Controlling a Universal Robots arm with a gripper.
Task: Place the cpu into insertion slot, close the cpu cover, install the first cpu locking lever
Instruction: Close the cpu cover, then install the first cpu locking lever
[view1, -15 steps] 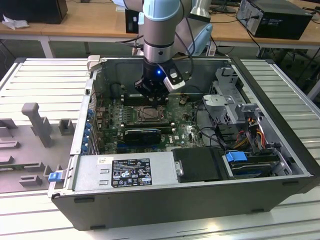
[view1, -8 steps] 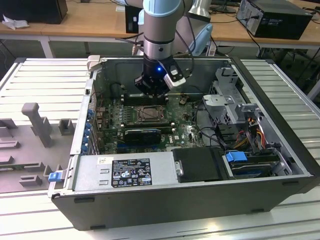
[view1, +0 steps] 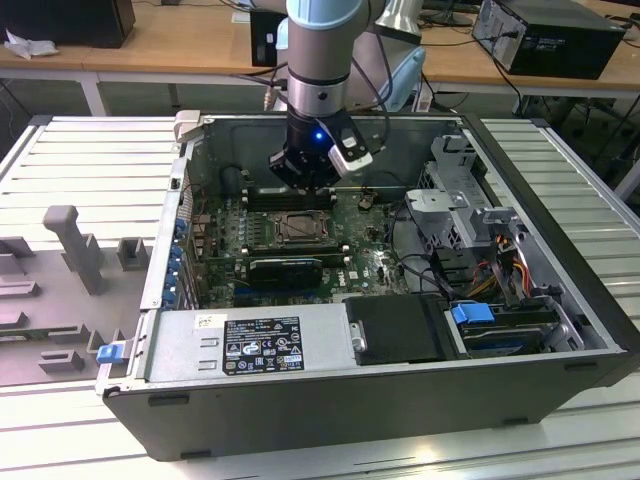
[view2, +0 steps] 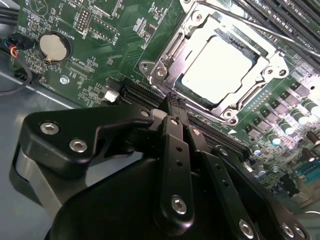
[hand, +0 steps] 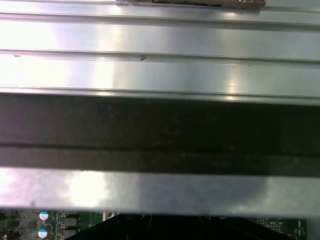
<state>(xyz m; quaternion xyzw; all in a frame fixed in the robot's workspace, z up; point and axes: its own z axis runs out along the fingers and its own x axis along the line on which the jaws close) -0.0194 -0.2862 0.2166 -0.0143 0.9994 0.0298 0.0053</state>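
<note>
The cpu is seen seated in the insertion slot, upper right of centre in the second wrist view, its pale metal top level and showing through the central opening of the cpu cover. The cover appears folded down flat over the chip, its silvery frame lying on the socket edges. In the exterior view the slot lies at the middle of the green motherboard, inside the opened computer case resting on the ribbed counter.

The end effector is recorded just beside the lower-left edge of the socket, its fingers drawn together with no gap visible and nothing held between them. Whether the tips touch the frame or a lever cannot be told. In the exterior view the end effector hangs just above the far edge of the socket.

Handling, judged: the chip is light, rigid and smooth-topped, and fragile on its contact face; it is best taken by opposite edges only. The cover is thin stiff sheet metal, free on its hinge. The locking levers are judged to be springy wire and are best pressed near their free ends. Which lever is latched cannot be told.
</note>
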